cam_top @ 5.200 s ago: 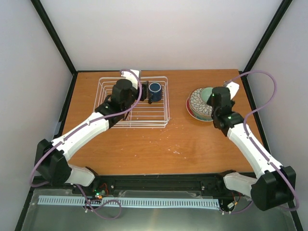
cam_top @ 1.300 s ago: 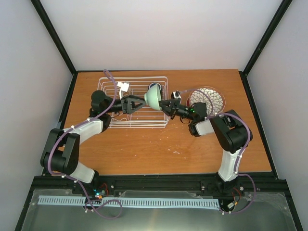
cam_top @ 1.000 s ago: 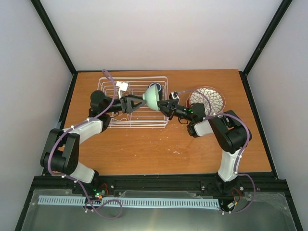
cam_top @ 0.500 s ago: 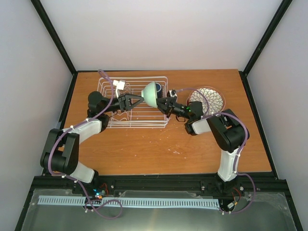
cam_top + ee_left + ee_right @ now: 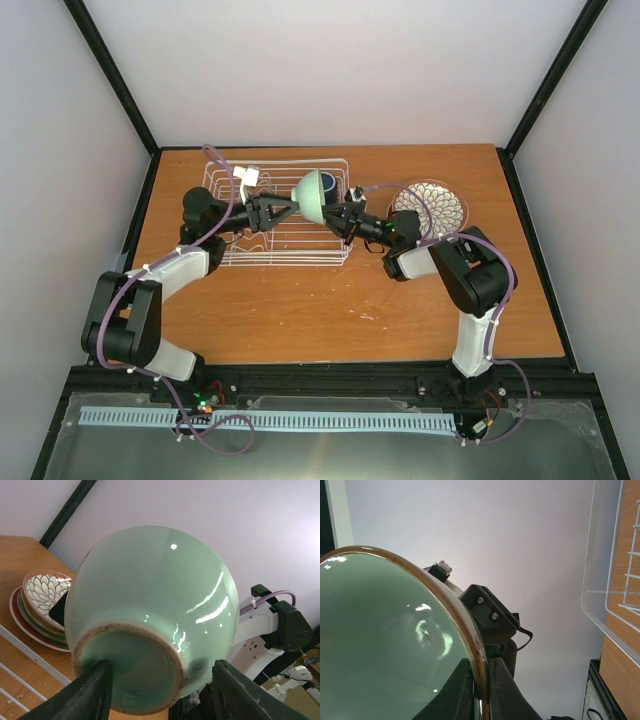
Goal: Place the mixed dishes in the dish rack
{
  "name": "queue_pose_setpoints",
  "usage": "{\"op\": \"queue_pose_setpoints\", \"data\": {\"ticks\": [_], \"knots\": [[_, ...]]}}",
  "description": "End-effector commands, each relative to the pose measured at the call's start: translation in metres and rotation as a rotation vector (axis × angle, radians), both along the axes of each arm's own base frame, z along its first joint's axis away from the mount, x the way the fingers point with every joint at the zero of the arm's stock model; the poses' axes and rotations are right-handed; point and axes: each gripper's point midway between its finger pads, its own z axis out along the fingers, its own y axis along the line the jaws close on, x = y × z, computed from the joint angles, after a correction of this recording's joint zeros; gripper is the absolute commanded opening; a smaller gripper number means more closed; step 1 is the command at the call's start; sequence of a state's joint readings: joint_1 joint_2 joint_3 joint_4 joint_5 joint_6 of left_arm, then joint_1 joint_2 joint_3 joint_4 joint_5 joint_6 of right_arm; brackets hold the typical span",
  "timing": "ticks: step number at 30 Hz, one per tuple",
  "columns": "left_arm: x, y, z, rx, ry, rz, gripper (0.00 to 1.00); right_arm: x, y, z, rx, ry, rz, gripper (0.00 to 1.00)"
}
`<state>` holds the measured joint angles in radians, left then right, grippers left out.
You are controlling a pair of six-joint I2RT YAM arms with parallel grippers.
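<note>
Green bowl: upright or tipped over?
Tipped on its side, off the table. The green bowl shows its foot to the left gripper; the right gripper pinches its rim in its jaws.

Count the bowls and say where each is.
2. The mint-green bowl is held above the dish rack, pinched at its rim by the right gripper. The petal-pattern bowl tops the plate stack right of the rack.

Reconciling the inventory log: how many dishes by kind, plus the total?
Bowls: 2 (green bowl, patterned bowl)
Mugs: 1 (mug)
Plates: 2 (plates, stacked under the patterned bowl)
Total: 5
</note>
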<state>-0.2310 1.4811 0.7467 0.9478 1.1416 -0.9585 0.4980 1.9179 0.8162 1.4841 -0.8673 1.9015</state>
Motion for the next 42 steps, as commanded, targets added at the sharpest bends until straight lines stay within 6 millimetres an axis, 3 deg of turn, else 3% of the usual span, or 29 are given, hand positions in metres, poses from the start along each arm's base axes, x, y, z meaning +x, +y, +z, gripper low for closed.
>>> {"op": "queue_pose_setpoints", "data": {"ticks": [1,11,21,26,42], "knots": [[-0.002,-0.011,-0.011,0.044,0.034,-0.027,0.57,-0.043,0.009,0.064,0.127,-0.282,0.090,0.03],[0.000,-0.010,-0.012,0.064,0.031,-0.018,0.59,-0.049,0.008,0.071,0.132,-0.296,0.102,0.03],[-0.001,0.011,0.006,0.194,-0.027,0.172,0.60,-0.043,-0.004,0.081,0.136,-0.323,0.075,0.03],[0.003,0.021,0.002,0.245,-0.035,0.244,0.60,-0.043,-0.007,0.086,0.140,-0.333,0.073,0.03],[0.015,0.004,0.005,0.130,-0.043,0.111,0.68,-0.058,-0.001,0.085,0.132,-0.321,0.135,0.03]]}}
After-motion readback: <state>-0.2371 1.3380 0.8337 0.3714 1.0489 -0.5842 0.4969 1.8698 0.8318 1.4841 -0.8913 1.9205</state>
